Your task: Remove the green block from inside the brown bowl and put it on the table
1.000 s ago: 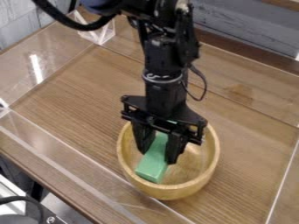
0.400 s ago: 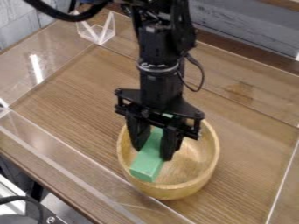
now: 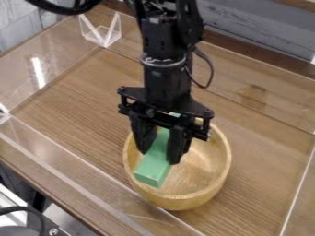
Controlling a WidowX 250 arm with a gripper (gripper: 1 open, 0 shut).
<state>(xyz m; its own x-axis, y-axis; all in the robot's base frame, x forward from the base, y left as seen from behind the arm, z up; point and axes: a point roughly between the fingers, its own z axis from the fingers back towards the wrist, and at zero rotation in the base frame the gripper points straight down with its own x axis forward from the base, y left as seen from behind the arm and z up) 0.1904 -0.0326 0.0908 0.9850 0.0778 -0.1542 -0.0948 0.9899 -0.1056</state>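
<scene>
A brown wood-grain tabletop [image 3: 264,97] with fine streaks fills the view, bordered by low clear acrylic walls [image 3: 74,175]. A black robot arm [image 3: 167,46] comes down from the top of the picture and points almost straight down. Beneath it, near the front edge, sits a round, light tan wooden bowl [image 3: 212,180] with a thick rim. The black gripper [image 3: 164,147] hangs over the bowl's left half, its fingers clamped around the middle of a flat, elongated, matte green block [image 3: 154,168]. The block is tilted, its lower end down inside the bowl near the left wall; I cannot tell whether that end touches the wood.
</scene>
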